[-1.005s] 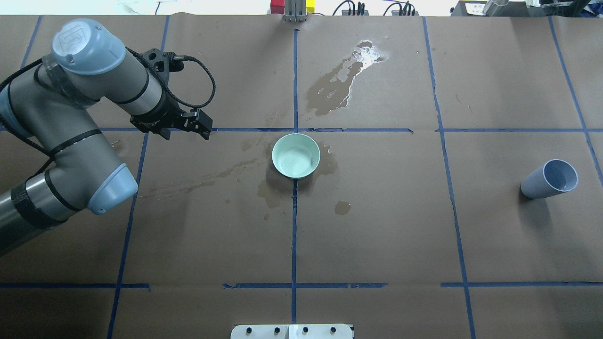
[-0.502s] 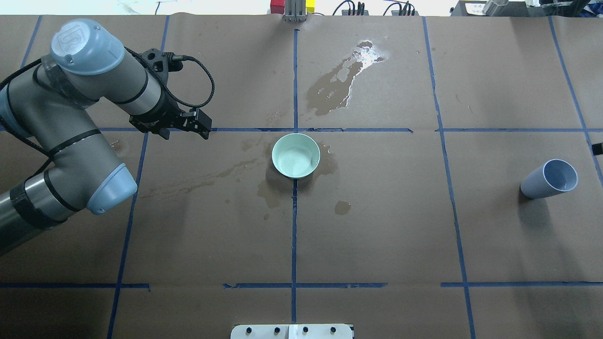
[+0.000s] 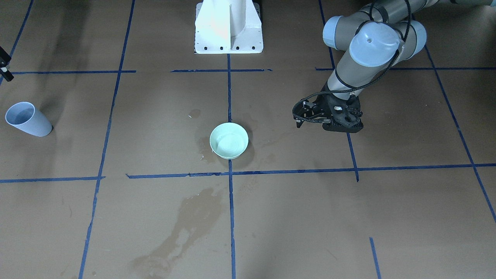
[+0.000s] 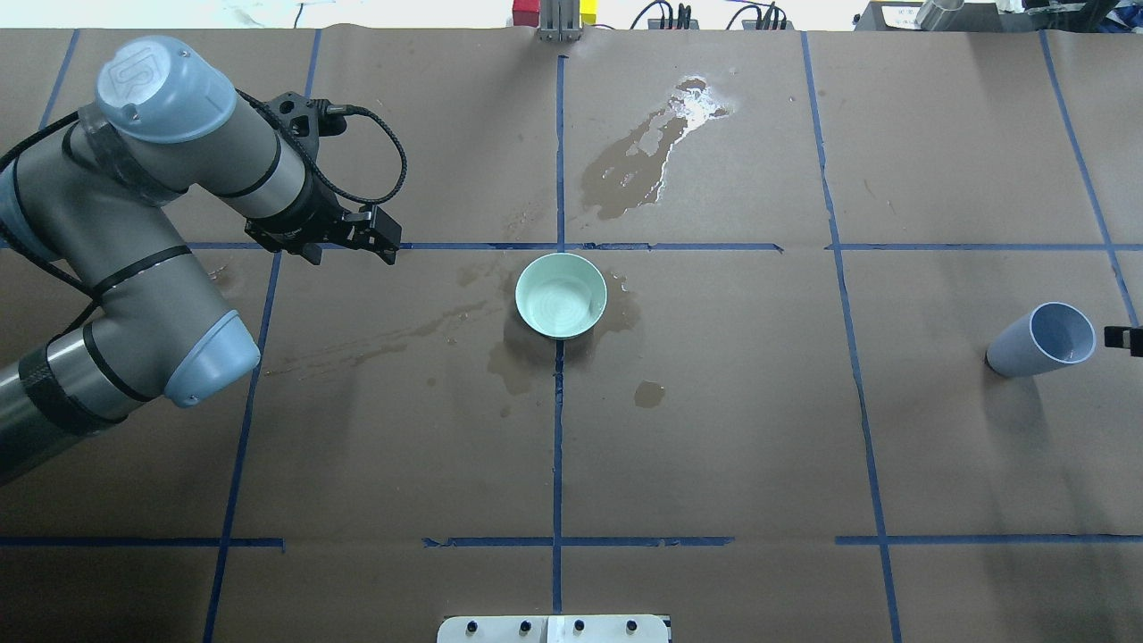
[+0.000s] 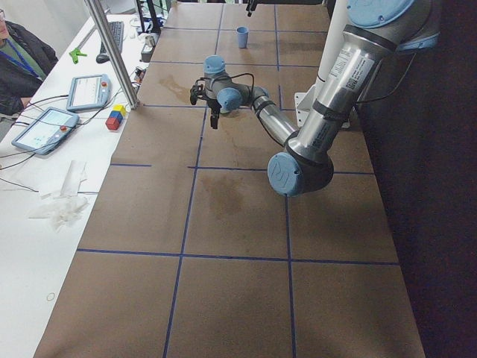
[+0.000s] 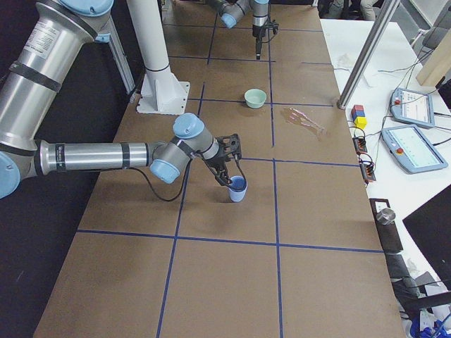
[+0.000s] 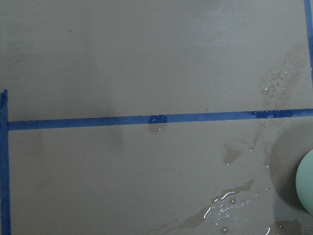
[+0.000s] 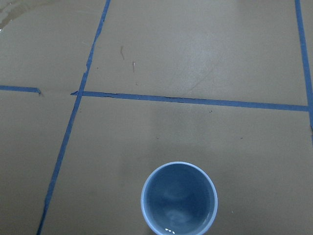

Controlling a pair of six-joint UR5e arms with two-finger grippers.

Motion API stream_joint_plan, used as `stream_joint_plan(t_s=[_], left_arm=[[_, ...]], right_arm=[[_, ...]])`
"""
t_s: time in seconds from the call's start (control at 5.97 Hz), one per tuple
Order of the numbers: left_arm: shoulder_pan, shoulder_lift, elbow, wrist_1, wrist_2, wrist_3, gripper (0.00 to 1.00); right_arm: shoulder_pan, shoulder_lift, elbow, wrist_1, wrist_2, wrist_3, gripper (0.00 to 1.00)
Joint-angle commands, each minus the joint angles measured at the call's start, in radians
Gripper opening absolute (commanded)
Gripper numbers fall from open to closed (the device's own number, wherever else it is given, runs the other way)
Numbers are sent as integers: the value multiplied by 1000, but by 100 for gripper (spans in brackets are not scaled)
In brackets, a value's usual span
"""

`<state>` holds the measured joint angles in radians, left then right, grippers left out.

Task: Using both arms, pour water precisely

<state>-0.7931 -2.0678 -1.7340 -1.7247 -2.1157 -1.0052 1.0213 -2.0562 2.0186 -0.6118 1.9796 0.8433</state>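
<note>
A blue cup [image 4: 1040, 339] stands at the table's right end and holds water that shows as a faint sheen [image 8: 179, 200]. A pale green bowl [image 4: 561, 295] sits at the table's centre. My right gripper [image 4: 1123, 339] hangs just right of the cup's rim, and only its tip shows, so I cannot tell its state. In the exterior right view it [image 6: 227, 176] is close over the cup [image 6: 238, 189]. My left gripper [image 4: 386, 241] hovers left of the bowl, holds nothing, and its fingers are open.
A wet spill [image 4: 643, 165] lies beyond the bowl, and darker damp patches [image 4: 522, 362] surround it. The white pedestal [image 3: 228, 27] stands at the robot's side. Blue tape lines grid the brown paper. Tablets and blocks sit on the side bench [image 6: 409, 134].
My right gripper's tip has come into view at the right edge and moved down beside the cup's rim. The left arm has barely moved.
</note>
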Motion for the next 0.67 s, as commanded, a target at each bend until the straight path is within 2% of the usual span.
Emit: stream_joint_plan(t_s=[0.0,0.17,0.33,0.5], left_arm=[[0,0,-1,0,0,-1,100],[0,0,-3,1,0,-3,100],[0,2,-3,-1,0,-1,100],[0,2,-3,0,0,-1,100]], right_arm=[[-210,-25,-88,197,-274,126,100],[-336,-25,-156,274,-441,179,100],[-425,-25,-170,289,-558,213,100],[-461,-25,-187,297,-615,215,100]])
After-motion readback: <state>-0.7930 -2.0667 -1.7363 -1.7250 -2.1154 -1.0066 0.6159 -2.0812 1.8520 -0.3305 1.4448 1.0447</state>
